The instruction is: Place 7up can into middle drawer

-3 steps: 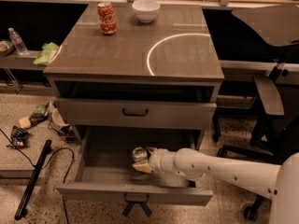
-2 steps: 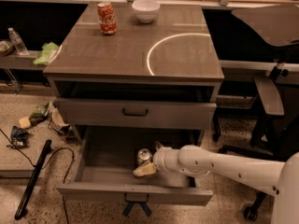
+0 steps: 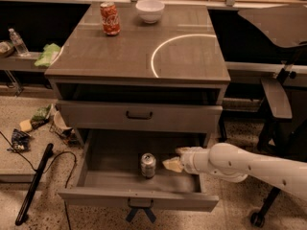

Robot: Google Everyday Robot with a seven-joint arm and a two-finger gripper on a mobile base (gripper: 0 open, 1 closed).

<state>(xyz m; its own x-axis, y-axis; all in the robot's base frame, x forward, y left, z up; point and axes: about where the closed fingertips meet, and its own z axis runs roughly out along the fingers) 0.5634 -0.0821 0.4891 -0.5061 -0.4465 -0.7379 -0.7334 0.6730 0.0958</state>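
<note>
The 7up can stands upright on the grey floor of the open middle drawer, near its centre. It has a shiny silver top. My gripper is on the end of the white arm coming in from the right. It is inside the drawer, just right of the can and apart from it. Its pale fingers are spread open and hold nothing. The drawer front carries a handle, with dark crossed strips on the floor below it.
A red Coca-Cola can and a white bowl stand at the back of the cabinet top. The drawer above, with a black handle, is closed. A black stick, cable and litter lie on the floor at left. A chair stands at right.
My gripper has let go of the can and drawn back to the right. The can now stands free in the drawer.
</note>
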